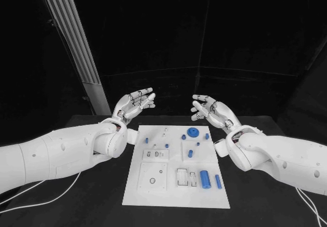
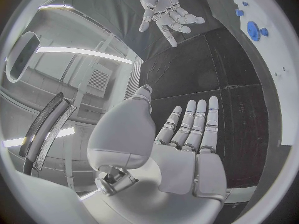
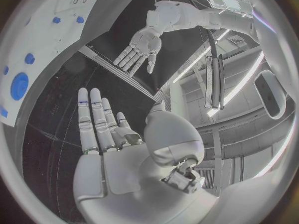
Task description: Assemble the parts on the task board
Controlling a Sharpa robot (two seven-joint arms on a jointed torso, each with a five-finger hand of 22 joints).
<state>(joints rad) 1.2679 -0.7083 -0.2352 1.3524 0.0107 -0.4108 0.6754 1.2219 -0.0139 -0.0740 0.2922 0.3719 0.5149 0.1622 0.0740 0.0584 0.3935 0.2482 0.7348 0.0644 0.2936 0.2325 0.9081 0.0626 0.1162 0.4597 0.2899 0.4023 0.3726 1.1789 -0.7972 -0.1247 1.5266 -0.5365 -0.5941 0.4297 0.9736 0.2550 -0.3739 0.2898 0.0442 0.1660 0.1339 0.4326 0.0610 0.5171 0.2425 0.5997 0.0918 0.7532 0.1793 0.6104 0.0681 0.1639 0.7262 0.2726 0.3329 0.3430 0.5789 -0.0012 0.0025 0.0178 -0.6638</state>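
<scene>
The white task board (image 1: 133,189) lies in the middle of the black table. On it lie several blue parts: a round disc (image 1: 193,131), a short cylinder (image 1: 204,178), a thin peg (image 1: 218,181) and small pieces (image 1: 145,140). My left hand (image 1: 133,105) is raised beyond the board's far left corner, palm inward, fingers spread, holding nothing. My right hand (image 1: 210,110) mirrors it beyond the far right corner, also empty. The left wrist view shows my own flat palm (image 2: 187,149) and the right hand (image 2: 165,10). In the right wrist view are my palm (image 3: 112,154), the left hand (image 3: 140,47) and the disc (image 3: 19,86).
White cables (image 1: 47,196) trail over the table at the near left and near right. A grey metal rail (image 1: 78,52) rises behind the table at the left. Bare black tabletop (image 1: 102,208) surrounds the board on both sides.
</scene>
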